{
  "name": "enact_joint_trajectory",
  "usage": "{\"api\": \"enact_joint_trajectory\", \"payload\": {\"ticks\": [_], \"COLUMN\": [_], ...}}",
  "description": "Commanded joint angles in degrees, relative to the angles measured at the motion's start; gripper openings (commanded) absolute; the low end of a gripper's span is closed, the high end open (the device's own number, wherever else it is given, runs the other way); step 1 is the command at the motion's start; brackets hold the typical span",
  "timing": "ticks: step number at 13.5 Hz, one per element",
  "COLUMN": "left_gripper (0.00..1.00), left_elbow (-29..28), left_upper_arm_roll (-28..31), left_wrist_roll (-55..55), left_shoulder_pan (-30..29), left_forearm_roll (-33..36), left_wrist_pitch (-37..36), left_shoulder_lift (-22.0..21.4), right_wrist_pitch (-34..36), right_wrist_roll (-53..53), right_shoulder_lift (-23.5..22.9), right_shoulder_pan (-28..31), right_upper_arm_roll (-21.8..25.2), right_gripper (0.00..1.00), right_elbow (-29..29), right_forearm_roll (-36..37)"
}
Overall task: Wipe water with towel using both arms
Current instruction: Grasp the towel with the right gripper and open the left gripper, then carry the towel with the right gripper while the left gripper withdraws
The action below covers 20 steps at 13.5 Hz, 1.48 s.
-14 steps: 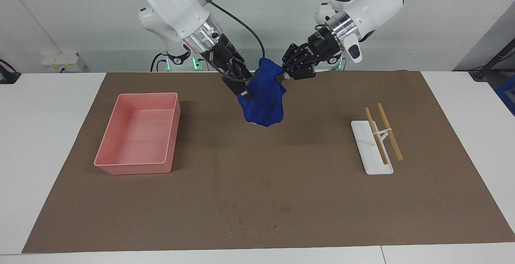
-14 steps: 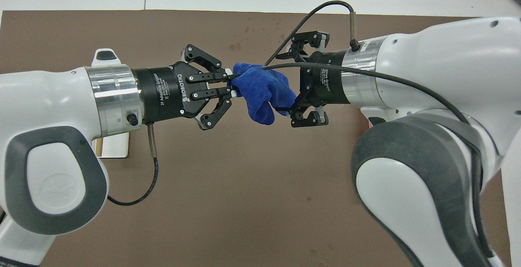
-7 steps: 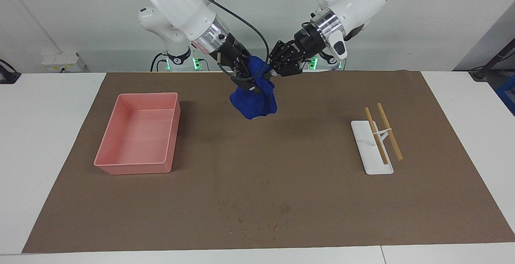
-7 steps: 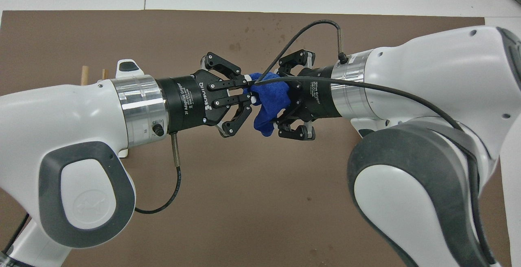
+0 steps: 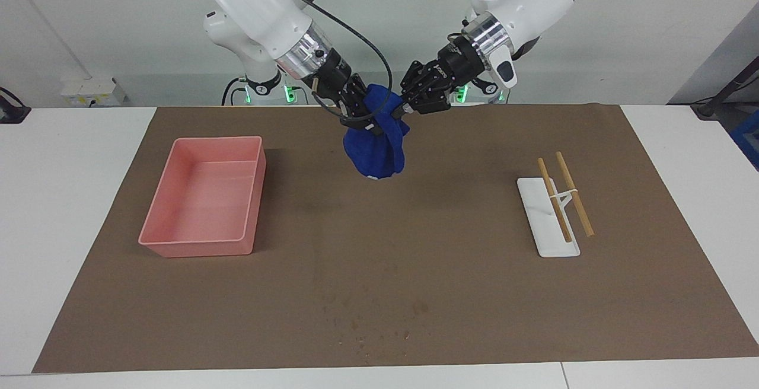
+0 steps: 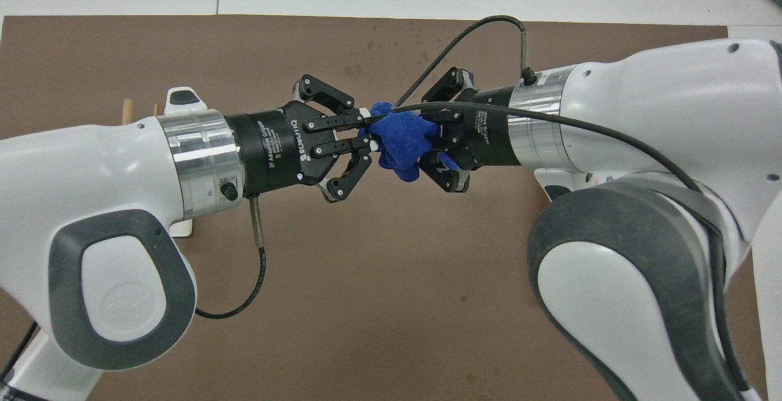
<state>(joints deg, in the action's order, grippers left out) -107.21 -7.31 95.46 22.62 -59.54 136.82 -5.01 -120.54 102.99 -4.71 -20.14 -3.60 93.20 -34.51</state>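
Two claws, one towel, hanging over the mat

Both arms meet in the air at the robots' end of the worktop (image 5: 77, 211): the left claw (image 5: 402, 111) pinches one top edge of the towel (image 5: 375, 150) and the right claw (image 5: 369, 127) is closing on the other, so the blue cloth hangs bunched between them, clear of the brown mat (image 5: 450, 270), probably so it can be carried without dragging. From above, left claw (image 6: 365, 135) and right claw (image 6: 431, 139) sit close together with the towel (image 6: 400, 144) squeezed between. Faint damp spots (image 5: 379, 321) lie well apart, at the mat's edge farthest from the robots, likely the wiping target. Pink tray (image 5: 163, 241) and chopstick rest (image 5: 542, 223) sit toward either end, untouched.
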Motion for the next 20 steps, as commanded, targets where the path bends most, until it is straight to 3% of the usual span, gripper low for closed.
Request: {"api": "enact_joint_trajectory", "payload": {"ticks": [1,2,6,9,11,15,20], "left_gripper": [1.00,1.00,1.00,1.00,1.00,1.00,1.00], "left_elbow": [-0.90,-0.72,-0.02,0.94,2.08,4.28,5.78], "left_upper_arm_roll": [0.37,0.45,0.54,0.46,0.54,0.54,0.63], "left_wrist_roll": [0.52,0.43,-0.36,-7.44,-18.92,-47.23,-78.80], "left_shoulder_pan": [-0.12,-0.30,-1.61,-3.81,-6.35,-11.62,-16.99], "left_forearm_roll": [-0.32,1.94,23.01,37.00,39.58,45.89,54.85], "left_wrist_pitch": [0.64,0.73,0.20,-2.86,-8.03,-20.86,-34.76], "left_shoulder_lift": [-1.40,-1.40,-0.70,-0.52,-0.44,-0.52,-0.96], "right_wrist_pitch": [-3.81,-4.69,-10.40,-15.67,-19.19,-25.35,-22.47], "right_wrist_roll": [-2.26,-4.36,-15.69,-32.44,-43.53,-57.01,-59.14], "right_shoulder_lift": [0.50,0.50,0.93,0.41,-3.00,-11.36,-10.67], "right_shoulder_pan": [0.63,0.63,1.86,3.00,3.79,5.28,6.34], "right_upper_arm_roll": [-0.27,-0.27,0.00,0.00,0.08,0.08,0.17], "right_gripper": [0.00,0.00,0.00,0.00,0.00,0.00,0.00], "right_elbow": [1.11,1.46,5.49,10.24,10.43,10.25,18.84], "right_forearm_roll": [0.75,1.72,1.99,2.16,3.21,15.41,29.73]}}
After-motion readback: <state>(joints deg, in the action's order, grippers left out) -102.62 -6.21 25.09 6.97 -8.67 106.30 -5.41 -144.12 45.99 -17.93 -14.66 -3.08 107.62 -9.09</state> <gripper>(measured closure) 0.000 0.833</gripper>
